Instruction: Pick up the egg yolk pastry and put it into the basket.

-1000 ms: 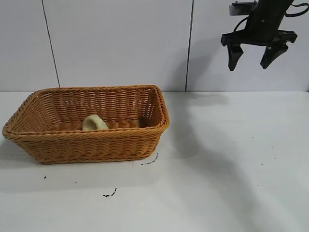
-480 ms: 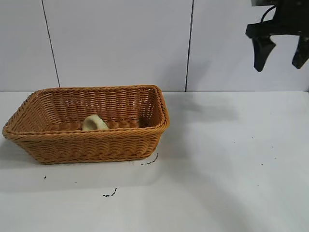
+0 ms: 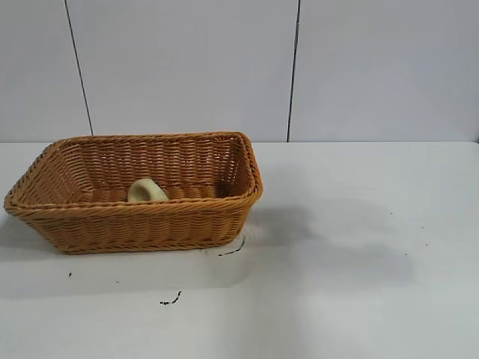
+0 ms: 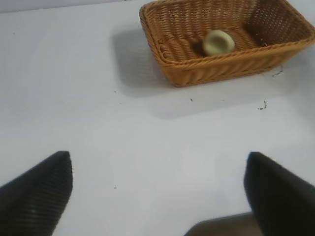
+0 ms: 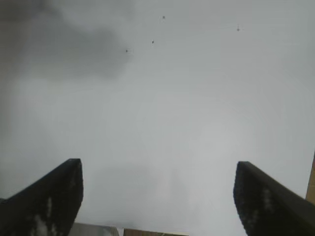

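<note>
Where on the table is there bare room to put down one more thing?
The white table is bare to the right of the orange-brown woven wicker basket, and in front of it apart from small dark specks. Inside the basket, the pale yellow-green dome-shaped pastry sits toward the middle, with bare floor on either side.

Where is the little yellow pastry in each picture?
Exterior view: the pastry lies inside the basket, near the middle.
Left wrist view: the pastry shows far off, inside the basket, beyond the open left gripper.
Right wrist view: not in it; only the white table and the open right gripper show.
Shared landmark: the basket, seen in the exterior and left wrist views.
</note>
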Controlling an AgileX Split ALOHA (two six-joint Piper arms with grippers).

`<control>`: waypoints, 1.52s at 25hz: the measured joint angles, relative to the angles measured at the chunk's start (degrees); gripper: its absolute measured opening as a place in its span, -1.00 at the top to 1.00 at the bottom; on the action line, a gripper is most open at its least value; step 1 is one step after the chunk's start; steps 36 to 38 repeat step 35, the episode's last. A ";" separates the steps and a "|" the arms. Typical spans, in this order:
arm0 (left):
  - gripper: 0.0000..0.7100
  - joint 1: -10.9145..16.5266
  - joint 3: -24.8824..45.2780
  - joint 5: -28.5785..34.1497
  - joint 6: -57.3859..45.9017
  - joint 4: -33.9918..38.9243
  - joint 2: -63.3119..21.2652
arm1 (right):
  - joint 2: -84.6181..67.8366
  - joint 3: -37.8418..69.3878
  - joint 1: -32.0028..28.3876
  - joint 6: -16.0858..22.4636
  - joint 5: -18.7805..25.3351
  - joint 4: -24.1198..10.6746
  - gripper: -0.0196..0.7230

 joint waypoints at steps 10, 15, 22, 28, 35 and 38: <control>-0.96 0.00 0.00 0.00 0.00 0.00 0.00 | -34.91 24.58 0.00 0.00 -10.41 0.00 -0.63; -0.96 0.00 0.00 0.00 0.00 0.00 0.00 | -49.73 28.65 0.00 -0.21 -8.22 0.00 -0.63; -0.96 0.00 0.00 0.00 0.00 0.00 0.00 | -64.39 28.75 0.00 -0.21 -8.12 0.00 -0.63; -0.96 0.00 0.00 0.00 0.00 0.00 0.00 | -65.57 28.75 0.00 -0.21 -8.12 0.00 -0.63; -0.96 0.00 0.00 0.00 0.00 0.00 0.00 | -65.57 28.75 0.00 -0.21 -8.12 0.00 -0.63; -0.96 0.00 0.00 0.00 0.00 0.00 0.00 | -65.57 28.75 0.00 -0.21 -8.12 0.00 -0.63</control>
